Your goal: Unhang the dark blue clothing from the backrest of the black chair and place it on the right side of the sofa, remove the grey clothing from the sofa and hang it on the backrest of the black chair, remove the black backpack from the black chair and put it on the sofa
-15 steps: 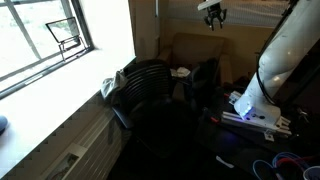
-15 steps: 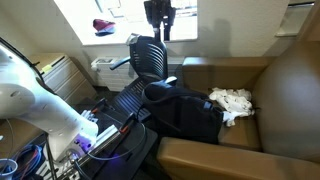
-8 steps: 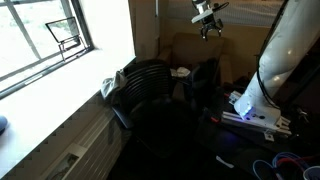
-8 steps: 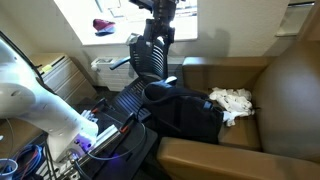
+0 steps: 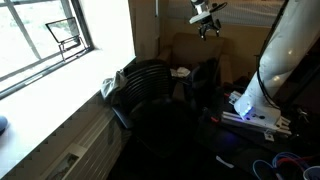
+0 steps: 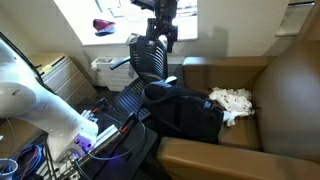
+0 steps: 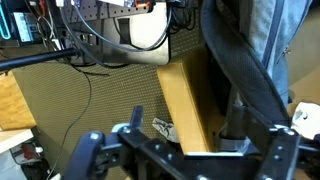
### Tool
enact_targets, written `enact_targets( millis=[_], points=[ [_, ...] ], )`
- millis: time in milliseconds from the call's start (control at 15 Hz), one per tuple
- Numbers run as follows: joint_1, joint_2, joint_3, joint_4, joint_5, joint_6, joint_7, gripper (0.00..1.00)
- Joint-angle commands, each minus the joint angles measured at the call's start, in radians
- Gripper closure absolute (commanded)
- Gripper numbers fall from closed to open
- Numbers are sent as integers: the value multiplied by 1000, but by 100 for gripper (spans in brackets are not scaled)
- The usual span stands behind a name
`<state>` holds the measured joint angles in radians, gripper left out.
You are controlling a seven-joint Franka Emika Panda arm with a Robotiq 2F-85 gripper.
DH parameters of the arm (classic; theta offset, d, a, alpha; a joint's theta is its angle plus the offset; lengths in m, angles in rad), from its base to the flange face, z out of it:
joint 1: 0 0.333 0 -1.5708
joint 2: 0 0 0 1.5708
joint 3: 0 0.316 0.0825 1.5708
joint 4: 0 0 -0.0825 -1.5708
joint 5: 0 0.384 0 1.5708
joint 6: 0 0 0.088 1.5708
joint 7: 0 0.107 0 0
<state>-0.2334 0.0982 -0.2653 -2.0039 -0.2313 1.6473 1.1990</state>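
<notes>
My gripper point(image 6: 160, 32) hangs open and empty high up, well clear of the black chair's ribbed backrest point(image 6: 150, 60); it also shows high over the chair point(image 5: 207, 20). In the wrist view my gripper point(image 7: 185, 162) has its fingers point(image 7: 86, 155) spread wide, with nothing between them. Blue-grey fabric point(image 7: 268, 40) and a black curved band point(image 7: 240, 75) show at the upper right there. A dark bundle point(image 6: 188, 112), backpack or dark clothing, I cannot tell which, lies where chair seat and sofa meet. Pale grey clothing point(image 6: 232, 102) lies on the brown sofa point(image 6: 280, 90).
A bright window point(image 5: 60, 40) and a sill run beside the chair. The robot's white base point(image 5: 262, 90) stands by a cluttered stand with cables point(image 5: 285, 162). A tan edge point(image 7: 185, 100) crosses the wrist view. A white radiator-like unit point(image 6: 105, 68) stands behind the chair.
Over the last second my gripper came down towards the chair's backrest and tilted. It is still moving. Jaws stay open.
</notes>
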Motion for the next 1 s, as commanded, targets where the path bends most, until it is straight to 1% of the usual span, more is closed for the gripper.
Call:
enact_targets(
  millis=[0,200,333,467,533,733,800,933],
  points=[
    [56,-32,45,-120,-42,148,105,0],
    [92,-31,72,-179,-92,250,168,0],
    [105,-21,84,-206,-119,284,146,0],
    [111,-30,85,-227,-169,269,118,0],
    [112,0,87,-182,-131,247,152,0],
    [113,-1,88,-196,-155,247,143,0],
    [113,26,91,-187,-150,259,112,0],
    [121,97,110,-184,-136,345,7,0]
  ],
)
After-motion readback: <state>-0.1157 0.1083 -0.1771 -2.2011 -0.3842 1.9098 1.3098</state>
